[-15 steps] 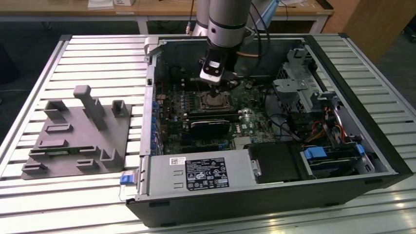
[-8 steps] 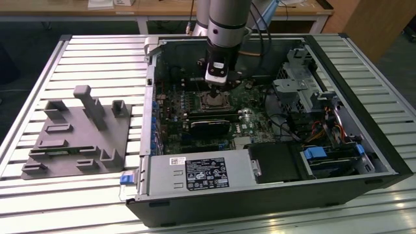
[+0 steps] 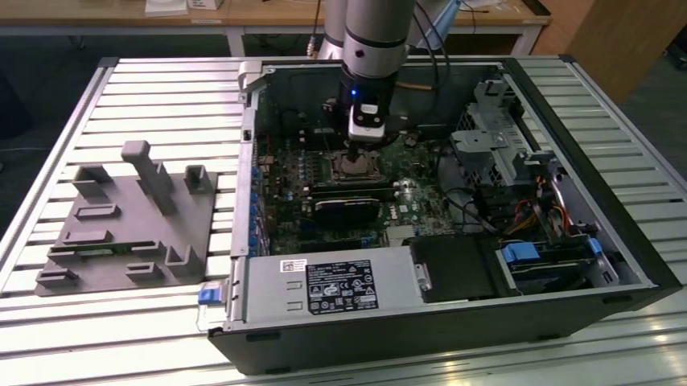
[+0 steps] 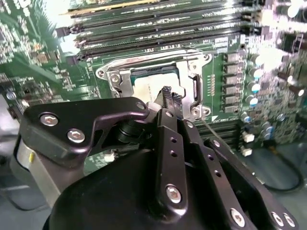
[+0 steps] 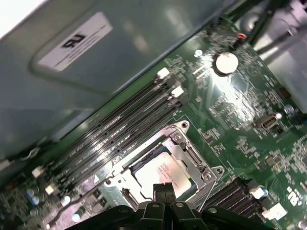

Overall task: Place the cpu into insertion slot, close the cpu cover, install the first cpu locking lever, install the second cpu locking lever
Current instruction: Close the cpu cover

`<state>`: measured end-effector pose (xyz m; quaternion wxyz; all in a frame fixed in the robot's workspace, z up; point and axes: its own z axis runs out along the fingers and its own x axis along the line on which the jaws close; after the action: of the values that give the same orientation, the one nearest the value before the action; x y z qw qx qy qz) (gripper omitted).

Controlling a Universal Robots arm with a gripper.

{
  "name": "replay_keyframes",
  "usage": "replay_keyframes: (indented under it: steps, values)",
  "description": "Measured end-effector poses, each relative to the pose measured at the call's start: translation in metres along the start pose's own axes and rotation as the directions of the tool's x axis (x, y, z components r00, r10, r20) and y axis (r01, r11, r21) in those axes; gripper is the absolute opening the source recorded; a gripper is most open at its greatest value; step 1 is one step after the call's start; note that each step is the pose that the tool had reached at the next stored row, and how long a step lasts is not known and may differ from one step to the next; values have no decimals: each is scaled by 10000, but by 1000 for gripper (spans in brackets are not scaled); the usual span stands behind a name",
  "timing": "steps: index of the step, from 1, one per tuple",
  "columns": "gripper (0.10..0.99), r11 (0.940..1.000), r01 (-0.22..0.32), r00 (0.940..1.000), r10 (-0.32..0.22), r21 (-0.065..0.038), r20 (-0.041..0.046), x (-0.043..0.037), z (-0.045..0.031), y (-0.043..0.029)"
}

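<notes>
The cpu [image 5: 162, 173], a pale silver-tan square, lies in the insertion slot [image 5: 125, 192] on the green board. The silvery cpu cover [image 5: 188, 152] appears to lie flat as a frame around the chip. In both wrist views my gripper [image 5: 163, 189] hovers just over the chip's edge, its black fingers pressed together with nothing between them. The second wrist view shows the cpu [image 4: 146, 86], the cpu cover [image 4: 144, 69] and the gripper [image 4: 168, 93]. A thin wire lever [image 5: 72, 209] sticks out past one socket corner. In the exterior view the gripper [image 3: 363, 143] stands over the insertion slot [image 3: 355, 166].
Long black memory slots [image 5: 120, 125] run beside the socket. The open computer case [image 3: 244, 129] lies on a slatted metal table [image 3: 161, 104]; a drive cage [image 3: 504, 129] and cables crowd the exterior view's right. A grey fixture block [image 3: 129, 221] sits at its left.
</notes>
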<state>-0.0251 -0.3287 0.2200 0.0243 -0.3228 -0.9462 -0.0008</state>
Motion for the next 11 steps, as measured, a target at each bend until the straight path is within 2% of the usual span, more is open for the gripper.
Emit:
replay_keyframes:
  steps: [5, 8, 11]
  values:
    - [106, 9959, 903, 9959, -903, 42, 11, 0, 1, 0]
    - [106, 9894, 1454, 9894, -1454, 70, 16, 0, 1, 0]
    - [106, 9801, 1983, 9801, -1983, 95, 19, 0, 2, 0]
